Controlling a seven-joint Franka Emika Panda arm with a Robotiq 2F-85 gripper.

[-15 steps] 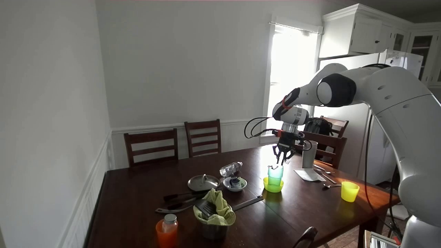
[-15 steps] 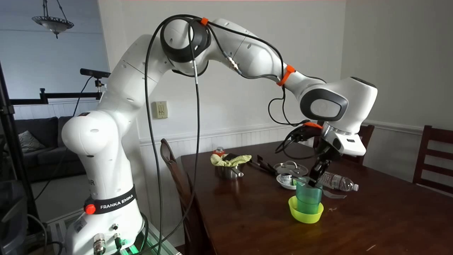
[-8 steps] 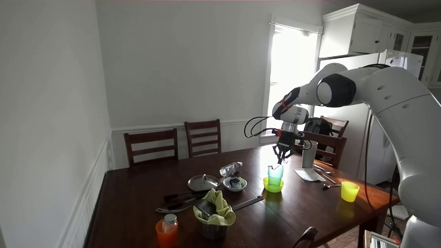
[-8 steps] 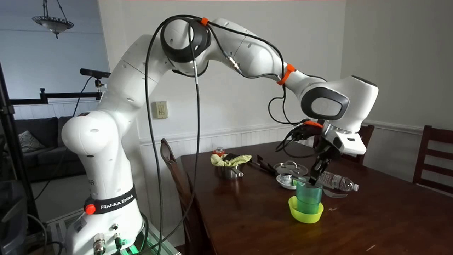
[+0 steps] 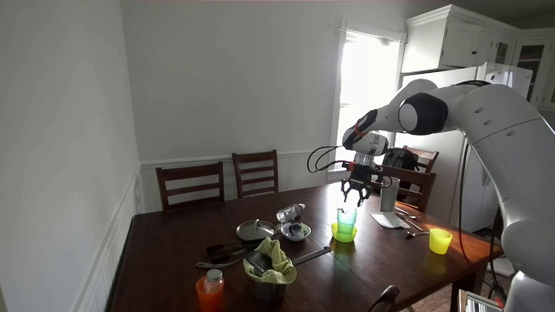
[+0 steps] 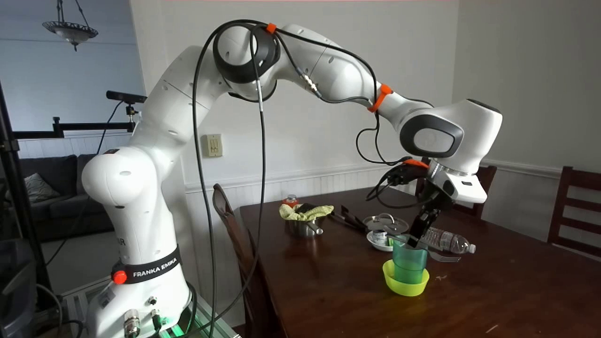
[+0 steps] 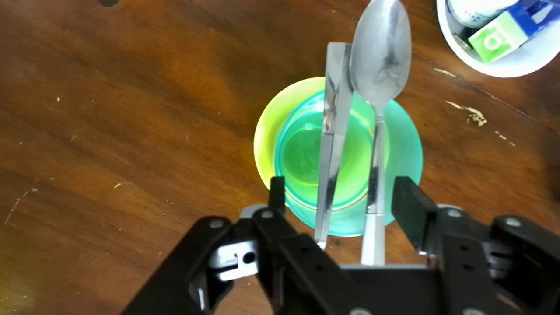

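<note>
Wrist view: the empty end effector (image 7: 341, 187) is gaping wide, framing 2 utensils (image 7: 381, 57) crossing a teal cup (image 6: 410, 263); a white bowl (image 7: 523, 64) is sitting at 2 o'clock.

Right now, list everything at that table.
Cup: 1, teal, in bowl
Bowl: 1, yellow, under cup
Utensils: 2, silver, across cup
Dish: 1, white, near bowl
Packages: several, multicoloured, in dish
Bottle: 1, clear, near dish
Lid: 1, silver, near dish
Tools: several, black-silver, near lid
Pot: 1, silver, near tools
Cloth: 1, green, in pot
Spatula: 1, black, in pot
Tumbler: 1, orange, near pot
Jar: 1, clear, in tumbler
Beaker: 1, yellow, beside cutlery
Cutlery: several, silver, near sheet
Sheet: 1, white, near cylinder
Cylinder: 1, whitish, near sheet
Chairs: several, brown, around table
Gripper: 1, black, open near utensils
Arm: 1, white, over table
</note>
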